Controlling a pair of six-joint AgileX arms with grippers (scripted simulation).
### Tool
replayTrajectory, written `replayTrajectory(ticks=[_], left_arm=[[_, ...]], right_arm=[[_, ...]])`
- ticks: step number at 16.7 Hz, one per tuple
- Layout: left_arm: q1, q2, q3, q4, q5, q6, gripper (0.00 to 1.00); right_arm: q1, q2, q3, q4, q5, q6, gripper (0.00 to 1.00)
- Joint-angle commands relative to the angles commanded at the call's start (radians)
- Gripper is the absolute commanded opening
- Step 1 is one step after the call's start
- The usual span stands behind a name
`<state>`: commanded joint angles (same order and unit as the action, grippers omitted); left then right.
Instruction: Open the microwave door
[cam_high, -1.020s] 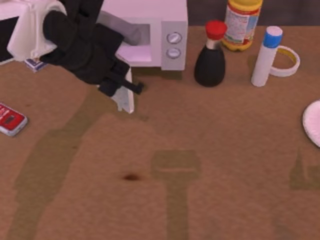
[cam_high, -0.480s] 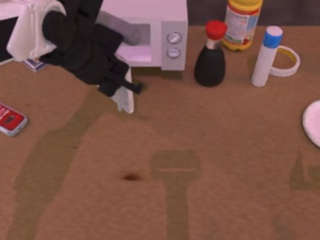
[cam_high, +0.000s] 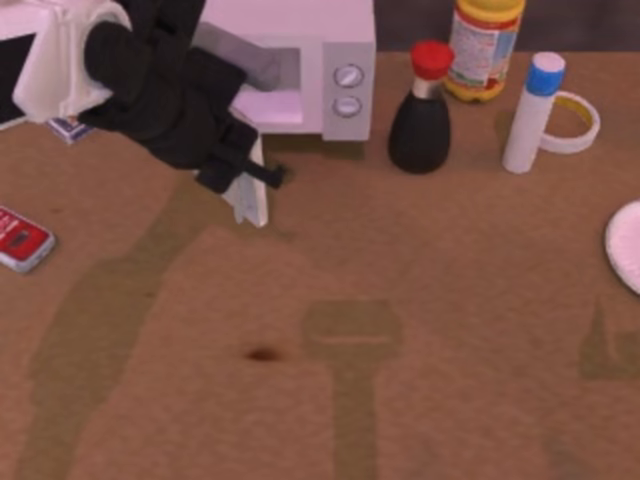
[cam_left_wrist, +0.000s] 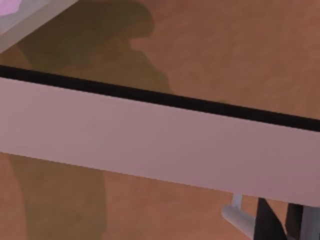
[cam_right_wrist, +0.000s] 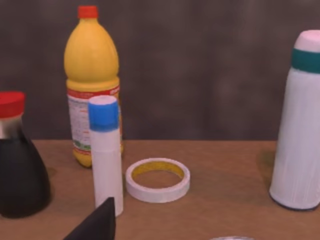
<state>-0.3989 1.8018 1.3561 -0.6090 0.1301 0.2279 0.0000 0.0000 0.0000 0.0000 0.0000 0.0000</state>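
A: Tabletop (cam_high: 420, 330), brown, patchy with shadows. Biggest thing on it is the microwave (cam_high: 320, 40), white, at the back, left of centre in the top view. We see two round knobs (cam_high: 348, 90) on its right front panel.

B: And the microwave door (cam_high: 252, 195)?
A: Swung out toward the front, standing edge-on and clear of the oven's front. The cavity behind it shows pale. In the left wrist view the door (cam_left_wrist: 160, 145) runs across as a wide pale band with a dark strip along one edge, bare tabletop (cam_left_wrist: 240, 50) past it.

B: Our left arm?
A: Over the microwave's left half, dark and bulky. Left claw (cam_high: 245, 172) sits right at the door, by its upper edge. Whether it is clamped or spread, we cannot tell; the arm's own body covers the fingers.

B: Right arm?
A: Not in the top view. Its wrist camera shows only a dark tip (cam_right_wrist: 97, 222), so again we cannot tell.

B: The rest, big to small?
A: Yellow bottle (cam_high: 485, 45) at the back. Dark sauce bottle (cam_high: 420, 110), red cap, just right of the microwave. White tube (cam_high: 532, 110), blue cap, touching a tape ring (cam_high: 572, 122). White plate (cam_high: 625, 245) at the right edge. Red box (cam_high: 22, 240) at the left edge. The right wrist view adds a tall white bottle (cam_right_wrist: 297, 125) with a teal band.
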Motion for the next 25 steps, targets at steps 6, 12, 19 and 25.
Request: replayTrajectory(ticks=[6, 12, 19, 25], left_arm=[[0.029, -0.019, -0.025, -0.012, 0.046, 0.080, 0.00], [0.069, -0.045, -0.051, -0.026, 0.096, 0.178, 0.00], [0.069, -0.045, -0.051, -0.026, 0.096, 0.178, 0.00], [0.069, -0.045, -0.051, -0.026, 0.096, 0.178, 0.00]], right_arm=[[0.000, 0.000, 0.000, 0.000, 0.000, 0.000, 1.00], [0.000, 0.000, 0.000, 0.000, 0.000, 0.000, 1.00], [0.000, 0.000, 0.000, 0.000, 0.000, 0.000, 1.00], [0.000, 0.000, 0.000, 0.000, 0.000, 0.000, 1.00]])
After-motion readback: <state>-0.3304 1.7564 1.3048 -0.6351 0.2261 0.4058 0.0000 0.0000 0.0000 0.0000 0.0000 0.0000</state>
